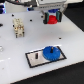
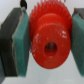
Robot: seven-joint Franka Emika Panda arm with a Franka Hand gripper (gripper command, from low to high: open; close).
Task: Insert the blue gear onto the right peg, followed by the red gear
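We see the pincer (image 1: 51, 18) clenched on the red gear (image 2: 48, 40) above the tabletop's (image 1: 15, 55) far edge; the blue gear (image 1: 51, 52) sits on the plate (image 1: 34, 57).

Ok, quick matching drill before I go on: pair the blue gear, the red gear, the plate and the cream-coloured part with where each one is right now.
Things:
1. blue gear
2. red gear
3. plate
4. cream-coloured part

Places:
A. held between the jaws, above the table
B. lying on the white table, carrying a gear
C. standing apart, toward the exterior view's left
D. sitting on the plate's right end in the exterior view

Pairs: 1-D, 2-A, 3-B, 4-C
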